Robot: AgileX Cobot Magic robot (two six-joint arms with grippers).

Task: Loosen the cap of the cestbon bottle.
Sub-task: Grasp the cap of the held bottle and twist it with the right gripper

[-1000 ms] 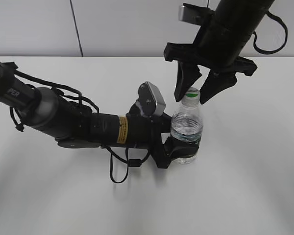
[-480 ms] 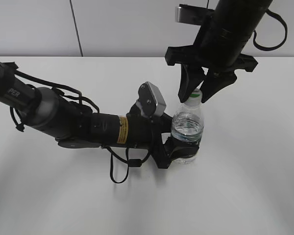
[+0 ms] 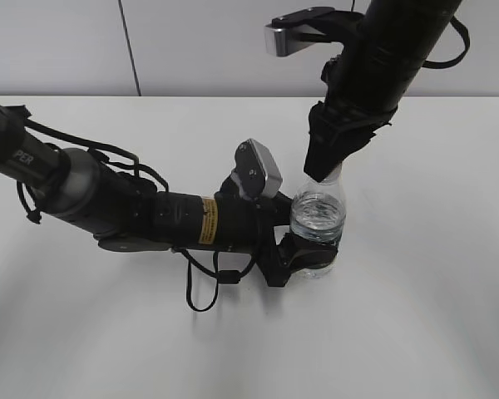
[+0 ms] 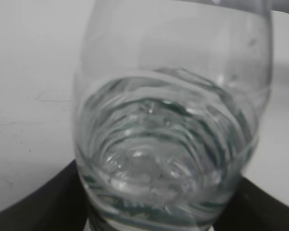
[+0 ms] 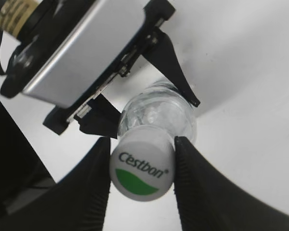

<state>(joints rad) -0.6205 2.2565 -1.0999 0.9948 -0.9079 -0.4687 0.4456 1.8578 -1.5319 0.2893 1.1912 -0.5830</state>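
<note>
The clear cestbon bottle (image 3: 318, 218) stands upright on the white table, its lower body held between the jaws of my left gripper (image 3: 303, 258). In the left wrist view the bottle (image 4: 168, 134) fills the frame, with black fingers at both lower corners. My right gripper (image 3: 324, 162) comes down from above and is shut on the cap, which it hides in the exterior view. In the right wrist view the white cap (image 5: 142, 163), with its green mark and lettering, sits clamped between my right gripper's (image 5: 142, 166) two black fingers (image 5: 89, 178).
The left arm (image 3: 108, 204) lies low across the white table (image 3: 424, 316) from the left, with a loose black cable loop (image 3: 204, 291) below it. The left wrist camera housing (image 5: 82, 53) sits just beside the bottle.
My right gripper has turned about its axis and closed from open onto the cap. The bottle and left arm have stayed in place.
</note>
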